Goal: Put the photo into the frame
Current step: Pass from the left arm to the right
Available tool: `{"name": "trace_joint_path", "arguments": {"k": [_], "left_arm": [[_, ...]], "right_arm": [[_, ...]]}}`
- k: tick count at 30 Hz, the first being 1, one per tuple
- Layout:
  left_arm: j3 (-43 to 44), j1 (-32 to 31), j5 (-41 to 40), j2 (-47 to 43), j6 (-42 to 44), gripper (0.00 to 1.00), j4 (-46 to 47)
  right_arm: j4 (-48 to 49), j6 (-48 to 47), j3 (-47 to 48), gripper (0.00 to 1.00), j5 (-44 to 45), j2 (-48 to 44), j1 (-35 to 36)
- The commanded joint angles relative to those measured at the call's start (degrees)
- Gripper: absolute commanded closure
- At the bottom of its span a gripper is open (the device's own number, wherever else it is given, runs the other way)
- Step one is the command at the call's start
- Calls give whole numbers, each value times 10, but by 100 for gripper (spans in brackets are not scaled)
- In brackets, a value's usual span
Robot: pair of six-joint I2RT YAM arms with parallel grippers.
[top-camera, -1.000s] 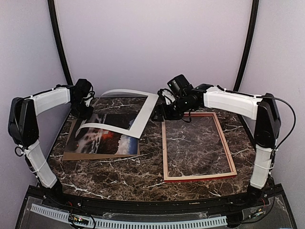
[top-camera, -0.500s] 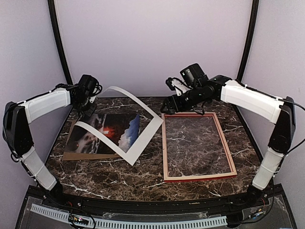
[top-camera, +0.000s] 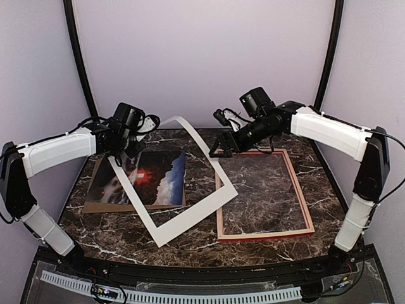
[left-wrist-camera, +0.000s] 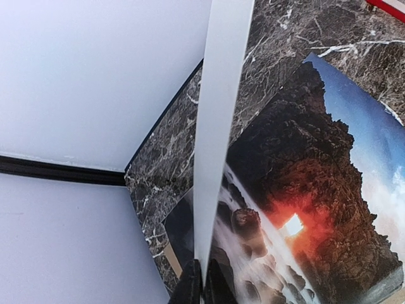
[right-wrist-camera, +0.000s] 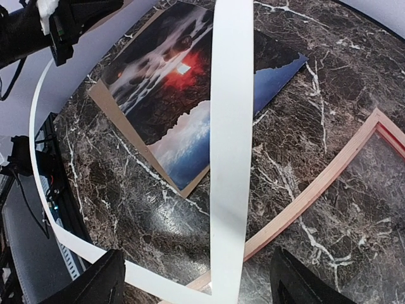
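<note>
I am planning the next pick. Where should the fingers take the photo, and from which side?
Its far right corner, from the frame side: the photo lies flat, but that corner seems to overhang the backing board, so a finger may slip under.

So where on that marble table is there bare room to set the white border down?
The near strip of marble table, in front of the brown cardboard backing board and the red rectangular picture frame. The middle is crowded: the white mat border in the left gripper hangs over it.
</note>
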Motion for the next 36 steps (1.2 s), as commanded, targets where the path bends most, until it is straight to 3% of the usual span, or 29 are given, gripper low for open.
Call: {"name": "trace_joint_path", "arguments": {"k": [1,15,24,36], "left_arm": [[-22,-21,6,-31,49,95,58],[-67,-79,27,-63,82,95,144],[-66,-88,22,-53,84,95,150],[-76,-88,18,-51,82,95,156]], "right_arm": [[20,-11,-10,20,-68,0,-19],[102,28,-49,32,-221,28,-48],[131,38,-75,60,-270,22,-54],[164,54,-111,58,-286,-1,-70]]}}
